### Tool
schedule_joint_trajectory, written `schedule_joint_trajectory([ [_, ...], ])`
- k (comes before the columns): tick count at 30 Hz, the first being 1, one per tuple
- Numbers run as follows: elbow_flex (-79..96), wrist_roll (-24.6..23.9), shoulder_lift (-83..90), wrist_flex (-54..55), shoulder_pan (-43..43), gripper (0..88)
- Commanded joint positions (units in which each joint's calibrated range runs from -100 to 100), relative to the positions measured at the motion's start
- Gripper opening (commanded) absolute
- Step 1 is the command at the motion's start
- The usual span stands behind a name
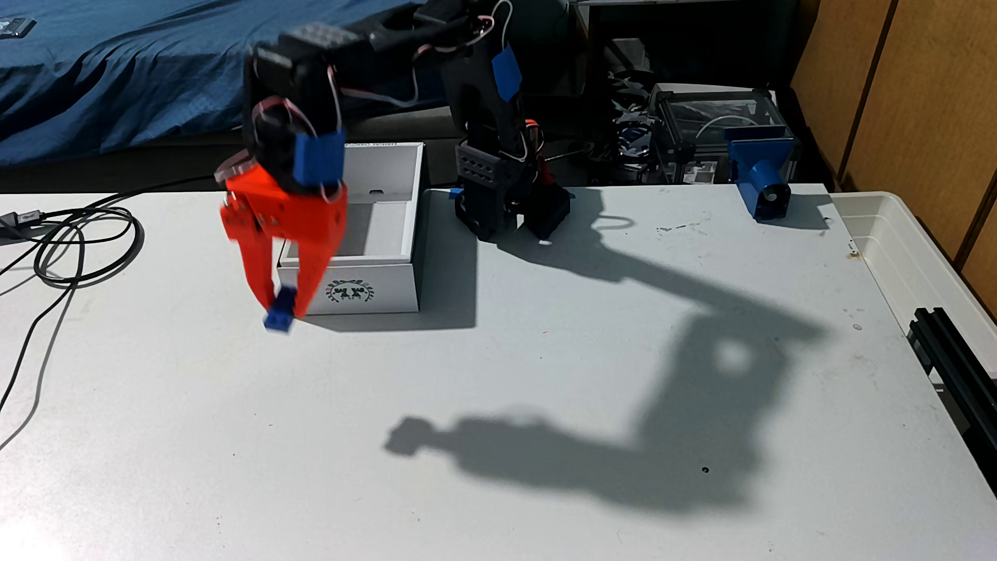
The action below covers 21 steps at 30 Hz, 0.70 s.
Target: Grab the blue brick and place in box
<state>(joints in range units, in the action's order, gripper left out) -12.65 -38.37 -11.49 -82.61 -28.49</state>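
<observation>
Orange end effector clamped on the blue brick hangs above the counter, needing to travel toward one o'clock over the white box.

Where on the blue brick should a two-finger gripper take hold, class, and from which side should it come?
Judging by this view, across the two long flat sides of the blue brick, coming from above. Those sides are parallel and smooth, and the span between them is narrow. The orange gripper holds it this way now, fingers pointing down, the brick pinched at their tips beside the box.
</observation>
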Motion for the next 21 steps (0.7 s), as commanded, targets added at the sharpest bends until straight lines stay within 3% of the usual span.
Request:
schedule_joint_trajectory([
  [1,-1.10,2.35,5.27,-3.26,-2.94,0.7],
  [13,-0.48,13.61,10.26,-13.77,-14.01,0.8],
  [21,11.85,18.61,16.43,-13.08,-18.76,1.0],
])
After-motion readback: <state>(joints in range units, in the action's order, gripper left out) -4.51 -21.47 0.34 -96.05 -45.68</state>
